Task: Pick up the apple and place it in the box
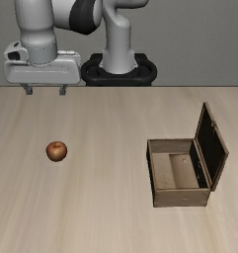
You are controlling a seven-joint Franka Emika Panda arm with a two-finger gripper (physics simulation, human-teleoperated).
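Note:
A small red-brown apple [56,150] lies on the wooden table at the exterior view's left. A dark wooden box [180,171] stands open at the right, its lid [212,144] tilted up on the right side and its inside bare. My gripper [45,90] hangs from the white arm at the upper left, well above and behind the apple. Its two short dark fingers [30,90] point down and stand wide apart with nothing between them.
The robot's black base [120,69] sits at the back middle of the light wooden table [111,198]. A grey wall runs behind it. Bare tabletop lies between the apple and the box.

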